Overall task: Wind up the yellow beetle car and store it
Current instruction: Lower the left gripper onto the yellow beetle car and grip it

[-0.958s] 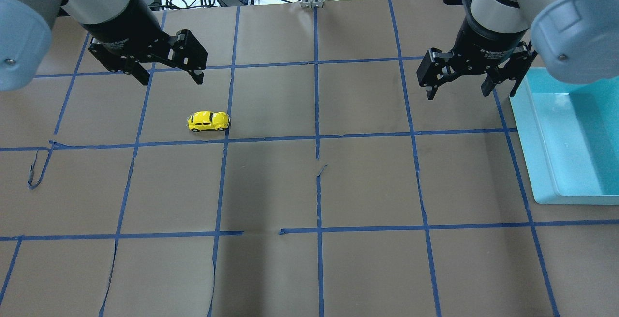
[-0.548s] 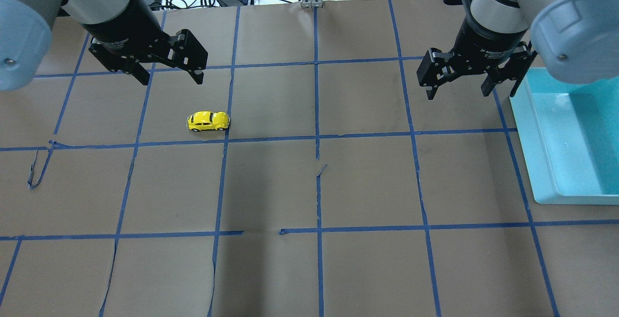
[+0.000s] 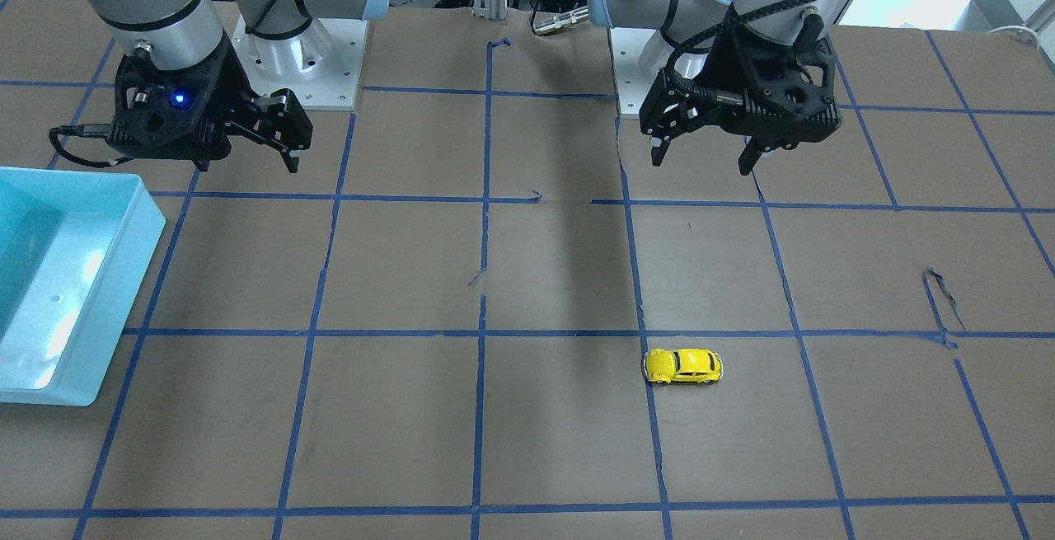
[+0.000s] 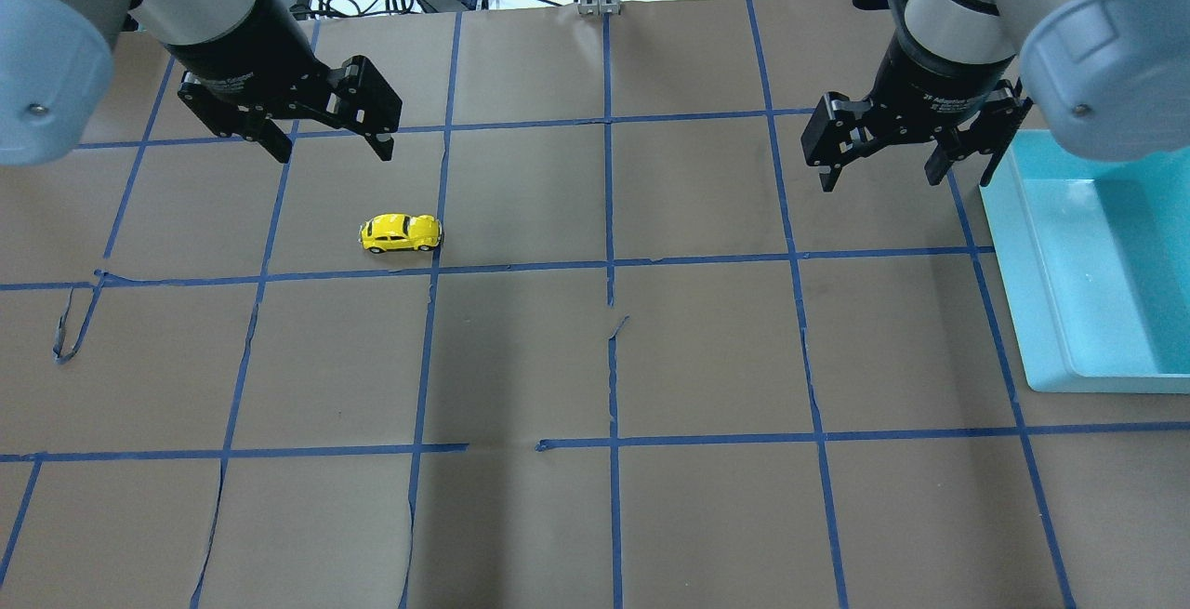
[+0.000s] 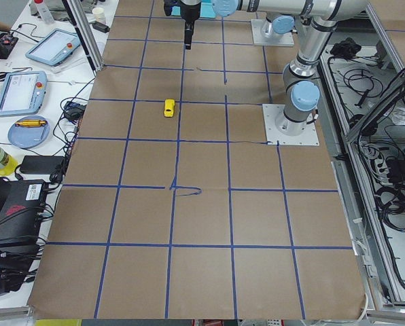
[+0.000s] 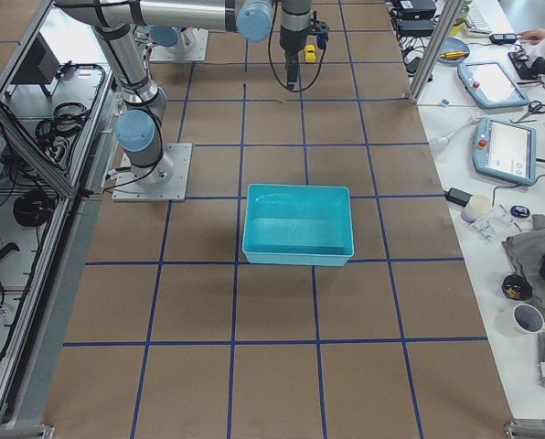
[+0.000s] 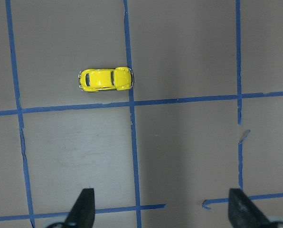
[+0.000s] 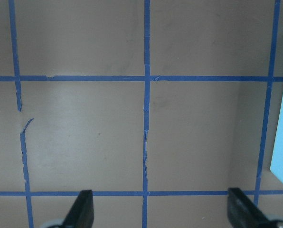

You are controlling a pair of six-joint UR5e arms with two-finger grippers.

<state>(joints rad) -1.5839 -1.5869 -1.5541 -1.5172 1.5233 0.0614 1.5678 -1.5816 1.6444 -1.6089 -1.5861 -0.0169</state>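
Brown paper table (image 4: 707,349) carries 1 tiny glossy yellow beetle car (image 4: 401,232) near the left gripper (image 4: 332,149); that and the right gripper (image 4: 879,177) hang spread, empty. Off-centre pinching might flick the car away.

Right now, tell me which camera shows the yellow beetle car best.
Left wrist-mounted: the yellow beetle car appears largest, top-down and unobstructed. Overhead and front-facing show it small but clear; both side views, a yellow speck; right wrist-mounted, nothing.

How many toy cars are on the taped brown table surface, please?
1: the small glossy yellow beetle car sits beside a blue tape line, on the left tool's side. None appear hidden.
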